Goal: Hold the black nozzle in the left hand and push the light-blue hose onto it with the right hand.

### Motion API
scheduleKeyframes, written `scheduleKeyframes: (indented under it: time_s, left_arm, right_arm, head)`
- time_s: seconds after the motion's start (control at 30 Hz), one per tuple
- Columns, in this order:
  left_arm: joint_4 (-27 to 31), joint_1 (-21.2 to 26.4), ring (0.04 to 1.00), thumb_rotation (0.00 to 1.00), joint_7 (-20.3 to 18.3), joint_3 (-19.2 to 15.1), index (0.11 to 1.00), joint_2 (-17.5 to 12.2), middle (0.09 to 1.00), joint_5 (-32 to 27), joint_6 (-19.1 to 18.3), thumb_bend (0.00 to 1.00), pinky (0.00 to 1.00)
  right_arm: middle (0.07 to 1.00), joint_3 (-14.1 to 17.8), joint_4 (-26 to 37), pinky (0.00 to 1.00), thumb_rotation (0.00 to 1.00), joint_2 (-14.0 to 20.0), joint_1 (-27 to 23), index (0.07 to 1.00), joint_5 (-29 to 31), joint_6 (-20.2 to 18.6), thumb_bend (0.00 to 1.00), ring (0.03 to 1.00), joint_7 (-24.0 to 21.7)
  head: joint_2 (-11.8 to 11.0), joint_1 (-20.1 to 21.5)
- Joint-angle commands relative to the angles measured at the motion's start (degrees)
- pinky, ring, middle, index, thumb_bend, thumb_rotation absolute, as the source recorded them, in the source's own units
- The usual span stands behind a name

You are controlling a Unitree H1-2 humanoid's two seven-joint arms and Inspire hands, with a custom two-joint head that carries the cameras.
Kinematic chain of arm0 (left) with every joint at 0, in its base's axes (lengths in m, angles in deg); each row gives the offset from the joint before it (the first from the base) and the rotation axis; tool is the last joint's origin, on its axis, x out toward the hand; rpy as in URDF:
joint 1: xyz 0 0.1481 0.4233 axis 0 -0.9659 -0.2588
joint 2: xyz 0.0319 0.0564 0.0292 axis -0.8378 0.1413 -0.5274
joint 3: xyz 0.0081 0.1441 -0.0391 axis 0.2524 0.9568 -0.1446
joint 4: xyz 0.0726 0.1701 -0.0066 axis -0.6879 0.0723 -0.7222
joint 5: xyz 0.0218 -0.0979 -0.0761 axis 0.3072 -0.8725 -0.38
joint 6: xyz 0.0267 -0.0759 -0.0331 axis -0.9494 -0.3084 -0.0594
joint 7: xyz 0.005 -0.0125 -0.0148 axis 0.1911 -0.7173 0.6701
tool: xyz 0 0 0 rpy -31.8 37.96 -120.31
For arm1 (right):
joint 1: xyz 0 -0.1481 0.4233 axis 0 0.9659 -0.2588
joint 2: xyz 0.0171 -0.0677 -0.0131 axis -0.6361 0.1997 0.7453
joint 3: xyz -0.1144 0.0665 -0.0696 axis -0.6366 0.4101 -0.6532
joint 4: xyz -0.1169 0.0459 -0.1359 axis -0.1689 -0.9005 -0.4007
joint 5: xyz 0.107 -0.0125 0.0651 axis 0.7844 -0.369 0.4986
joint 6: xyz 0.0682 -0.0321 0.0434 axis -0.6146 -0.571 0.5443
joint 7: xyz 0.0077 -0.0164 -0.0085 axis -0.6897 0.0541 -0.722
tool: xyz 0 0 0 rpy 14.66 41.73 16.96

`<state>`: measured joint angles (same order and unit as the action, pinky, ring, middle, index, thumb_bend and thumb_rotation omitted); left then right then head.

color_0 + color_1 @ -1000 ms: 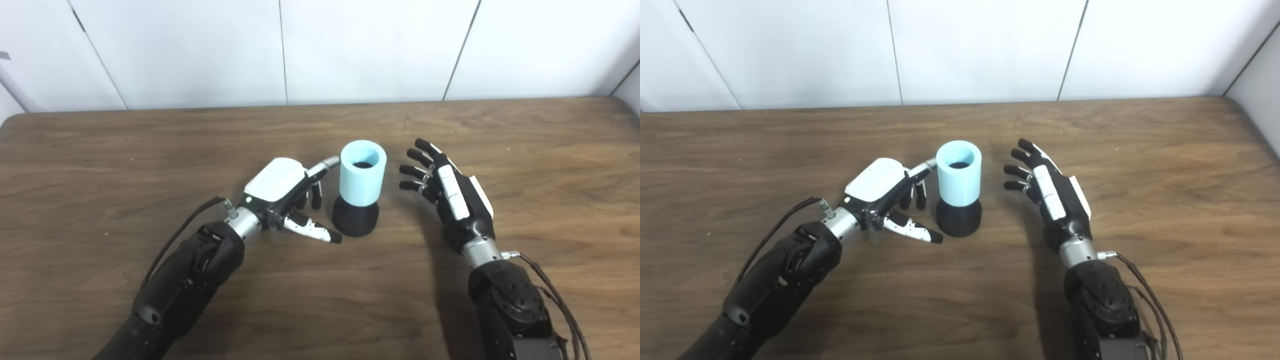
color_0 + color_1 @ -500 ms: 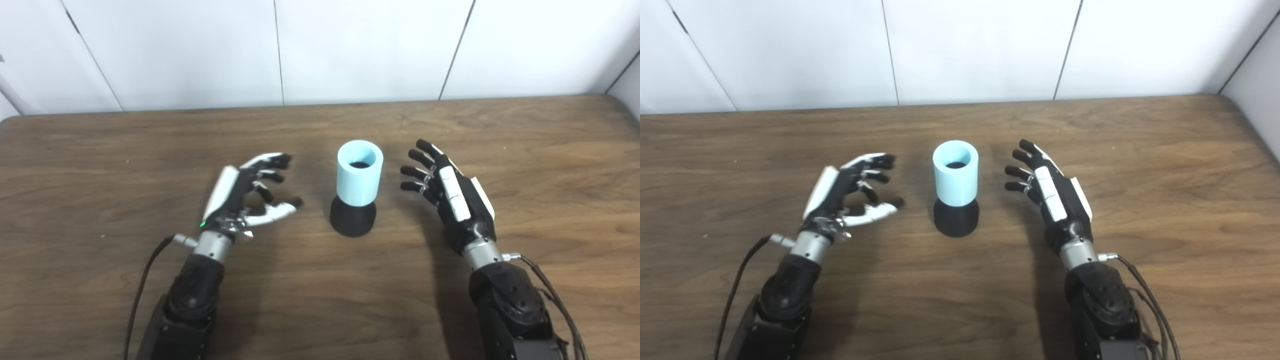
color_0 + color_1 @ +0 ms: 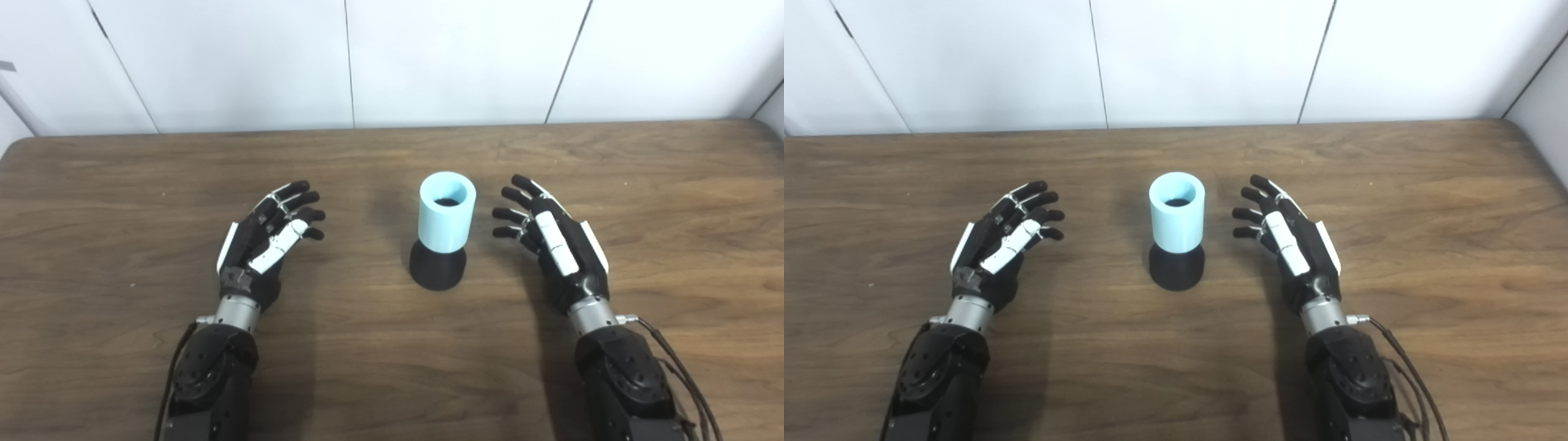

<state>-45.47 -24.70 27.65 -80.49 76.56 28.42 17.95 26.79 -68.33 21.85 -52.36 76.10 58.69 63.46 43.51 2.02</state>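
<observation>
The light-blue hose is a short upright tube seated on top of the black nozzle, which stands on the wooden table at its middle. My left hand is open and empty, well to the left of the nozzle, fingers spread. My right hand is open and empty, just right of the hose, fingers pointing toward it without touching. The same scene shows in the right eye view, with the hose and nozzle.
The table's far edge meets a white panelled wall. Cables trail from my right wrist near the bottom edge.
My left hand has let go of the nozzle, pulled back to the left and opened, palm turned inward. The right hand has barely moved. The hose stays on the nozzle.
</observation>
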Motion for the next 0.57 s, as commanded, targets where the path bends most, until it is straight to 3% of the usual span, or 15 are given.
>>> scheduleKeyframes:
  time_s: [0.0,0.53]
  left_arm:
    - [1.8,0.8,0.626,0.15,-0.7,-0.2,0.694,-0.2,0.709,-1.7,-0.1,0.67,0.5]
    - [-0.3,1.1,0.633,0.12,-2.0,-0.2,0.702,-0.8,0.715,-4.5,-0.4,0.67,0.53]
  right_arm:
    - [0.807,0.3,0.8,0.58,0.68,-0.1,-0.8,0.817,0.5,2.8,0.6,0.701,0.0]
    - [0.804,0.2,0.6,0.56,0.66,-0.4,-1.0,0.807,0.7,2.7,0.6,0.696,0.2]
  head:
    - [0.0,0.0]
    - [-0.5,0.2]
